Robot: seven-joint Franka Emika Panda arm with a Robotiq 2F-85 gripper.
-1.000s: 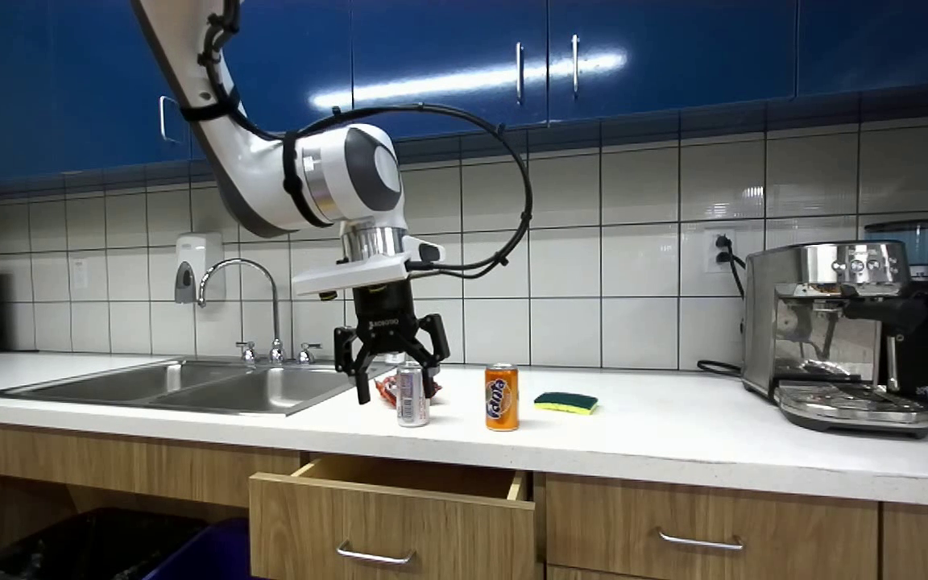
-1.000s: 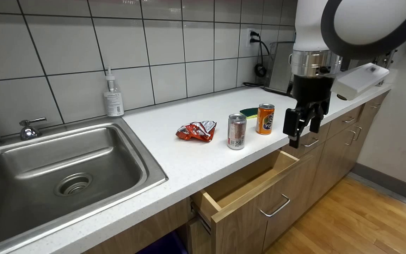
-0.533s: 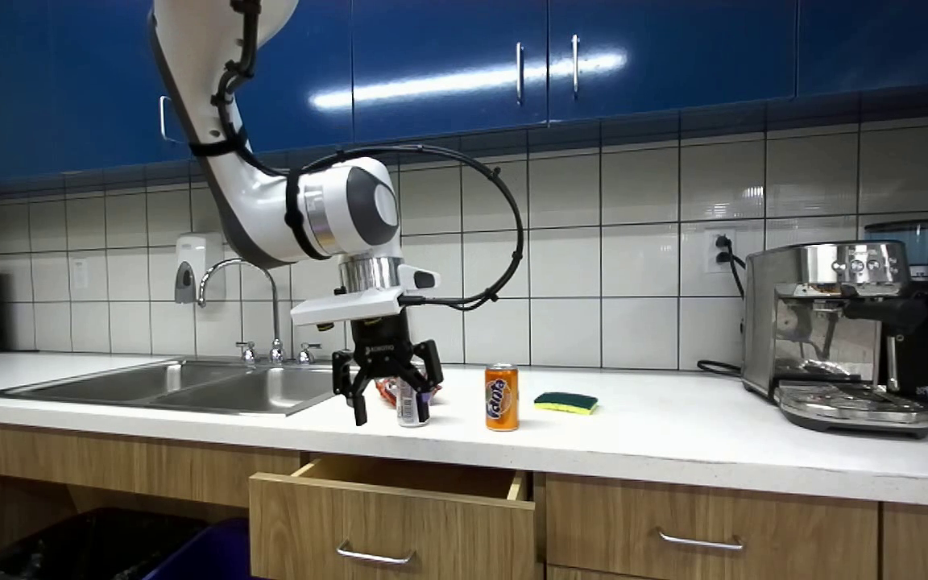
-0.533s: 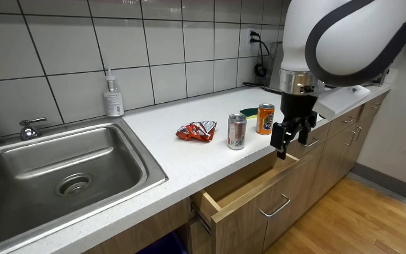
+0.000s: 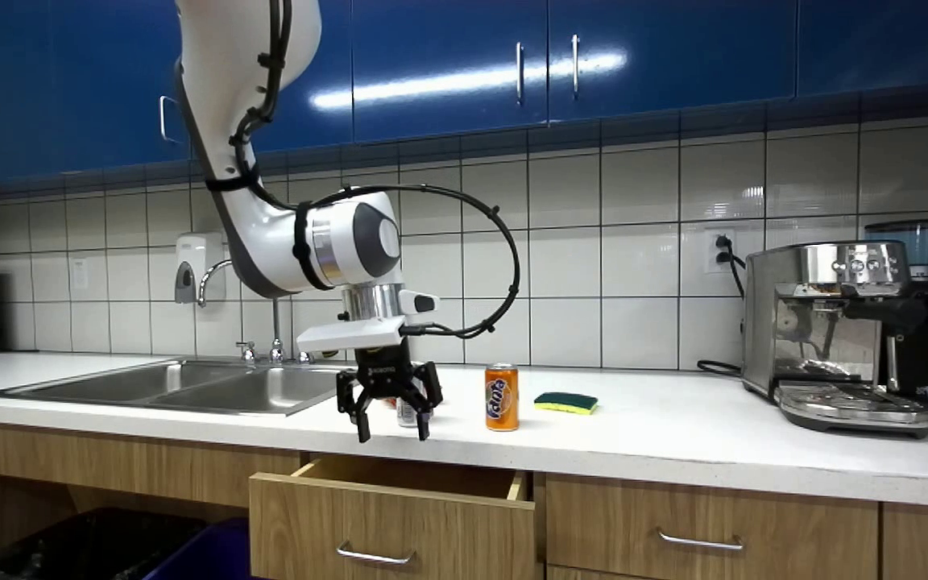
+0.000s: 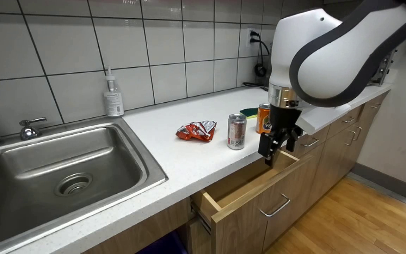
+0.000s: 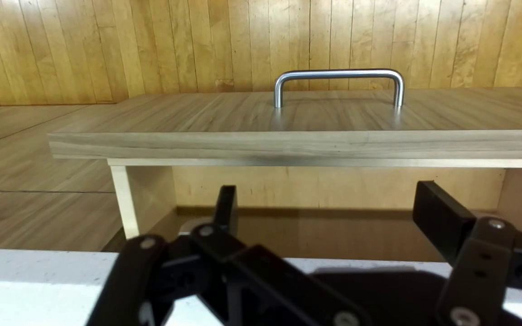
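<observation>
Lowered since the earlier frame: gripper (image 5: pixel 393 437), body lettered Robotiq, pointing down, jaws spread wide, above the open drawer (image 5: pixel 391 519). Arm (image 5: pixel 263 238): slanting down from above, bent at the wrist. Silver can (image 6: pixel 237 132): standing, small print illegible. Orange can (image 5: pixel 502 398): upright, marked Fanta.

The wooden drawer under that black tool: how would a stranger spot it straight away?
Find the long white countertop with the steel sink. Under the countertop's front edge, below the open black tool, is a wooden drawer with a silver handle. Unlike the shut drawer beside it, this one is pulled out, so you can see inside.
</observation>
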